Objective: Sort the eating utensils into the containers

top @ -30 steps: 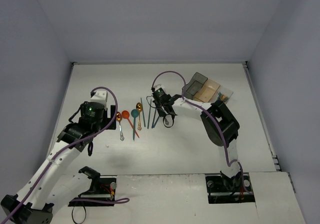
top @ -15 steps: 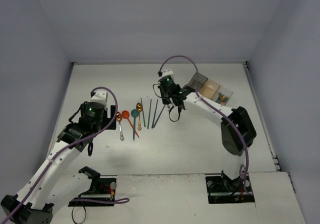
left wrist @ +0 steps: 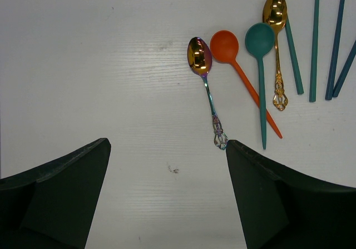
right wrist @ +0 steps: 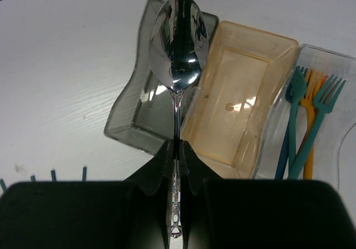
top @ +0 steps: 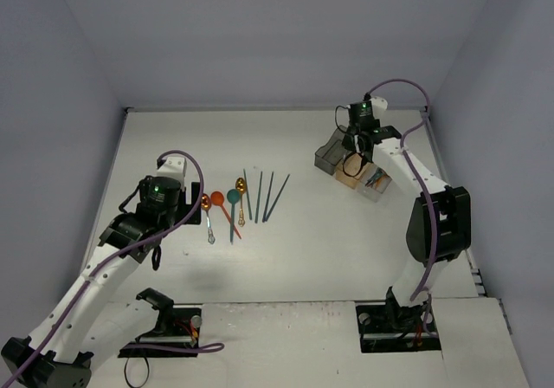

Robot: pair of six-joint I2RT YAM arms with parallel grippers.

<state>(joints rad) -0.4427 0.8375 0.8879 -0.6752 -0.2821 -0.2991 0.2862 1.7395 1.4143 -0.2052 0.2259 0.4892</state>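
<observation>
Right claw [right wrist: 177, 155]: pressed together on the handle of a silver spoon [right wrist: 178, 43], bowl pointing to 12 o'clock in the wrist view. Bowl overlaps the right-hand wall of the smoky grey bin [right wrist: 133, 121]. Can't tell its height above it.

Bins are in a row, walls touching. The orange-tan bin [right wrist: 245, 65] is at 3 o'clock of the grey one, and the clear bin [right wrist: 334, 160] is at 3 o'clock of that. The clear bin holds at least four utensils, two teal, one orange and one dark blue, heads toward 12. In the overhead view the row sits at roughly 2 o'clock on the tabletop [top: 346, 249], with the right claw above it.

Left claw [left wrist: 167, 196]: fingers [left wrist: 61, 188] spread wide, nothing between them, over bare tabletop.

Loose items are at 1 o'clock of the left claw in its wrist view:
- gold-bowl spoon with iridescent handle [left wrist: 207, 88], closest
- orange spoon [left wrist: 240, 74] and teal spoon [left wrist: 260, 71], handles crossing
- gold spoon [left wrist: 276, 43]
- slim teal sticks [left wrist: 315, 43] further toward 3 o'clock, laid roughly parallel

All spoon bowls point toward 12.
</observation>
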